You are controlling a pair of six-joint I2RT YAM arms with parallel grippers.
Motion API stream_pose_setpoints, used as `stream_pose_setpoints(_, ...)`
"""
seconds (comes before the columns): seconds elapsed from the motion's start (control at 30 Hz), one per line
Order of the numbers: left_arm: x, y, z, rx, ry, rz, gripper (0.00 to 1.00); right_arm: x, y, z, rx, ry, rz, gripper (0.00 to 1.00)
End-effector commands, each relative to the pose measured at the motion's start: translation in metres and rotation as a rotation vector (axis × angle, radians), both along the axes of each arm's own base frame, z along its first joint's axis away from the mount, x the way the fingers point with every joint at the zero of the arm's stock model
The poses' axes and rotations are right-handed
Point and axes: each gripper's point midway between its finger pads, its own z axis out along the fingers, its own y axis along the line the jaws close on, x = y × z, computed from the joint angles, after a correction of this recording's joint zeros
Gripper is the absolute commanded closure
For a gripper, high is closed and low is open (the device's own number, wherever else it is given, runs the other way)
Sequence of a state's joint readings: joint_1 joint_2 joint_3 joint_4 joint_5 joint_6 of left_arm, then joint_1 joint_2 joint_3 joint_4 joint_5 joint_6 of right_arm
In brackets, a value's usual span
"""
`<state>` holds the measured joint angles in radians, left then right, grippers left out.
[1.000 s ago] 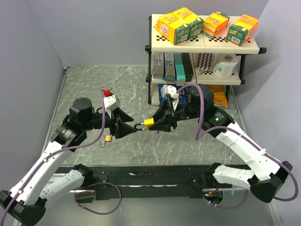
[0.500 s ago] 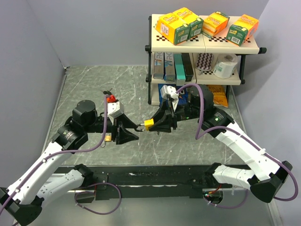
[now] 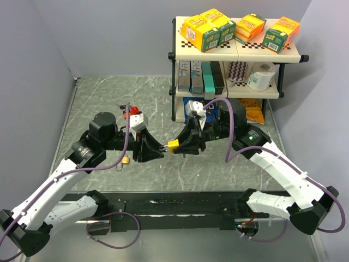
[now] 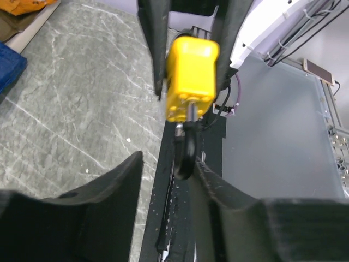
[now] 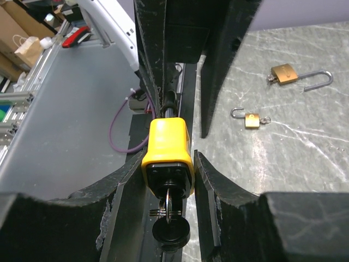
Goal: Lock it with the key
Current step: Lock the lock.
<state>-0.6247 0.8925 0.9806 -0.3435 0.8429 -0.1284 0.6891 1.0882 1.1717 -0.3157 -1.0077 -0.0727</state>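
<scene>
Right jaws clamp the yellow padlock (image 5: pixel 166 147); left jaws stand apart at its shackle (image 4: pixel 184 155), at 9 o'clock. Risk: off-centre closure may deflect the shackle, twisting the padlock loose.

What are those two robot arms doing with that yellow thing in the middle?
The right gripper is squeezing a yellow padlock, holding it out between the two arms. A black-headed key sits in its keyhole. The left gripper is open around the padlock's metal shackle, not pinching it.
</scene>
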Motion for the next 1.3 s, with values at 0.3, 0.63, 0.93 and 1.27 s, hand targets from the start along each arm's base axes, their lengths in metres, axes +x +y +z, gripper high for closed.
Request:
stream_pose_setpoints(0.3, -0.006, -0.007, 0.025, -0.040, -0.049, -0.045, 0.81, 0.001, 0.002, 0.014, 0.038, -0.051, 0.018, 1.00)
stream_pose_setpoints(0.63, 0.000, -0.018, 0.042, -0.096, 0.024, -0.016, 0.99, -0.004, 0.008, 0.005, 0.034, -0.009, 0.054, 1.00)
stream_pose_setpoints(0.93, 0.006, -0.025, 0.052, -0.148, 0.038, 0.022, 0.99, -0.015, 0.019, 0.008, 0.049, 0.017, 0.109, 1.00)
stream_pose_setpoints(1.27, 0.023, -0.029, 0.057, -0.203, 0.023, 0.112, 0.99, -0.009, 0.030, 0.017, 0.091, 0.131, 0.091, 1.00)
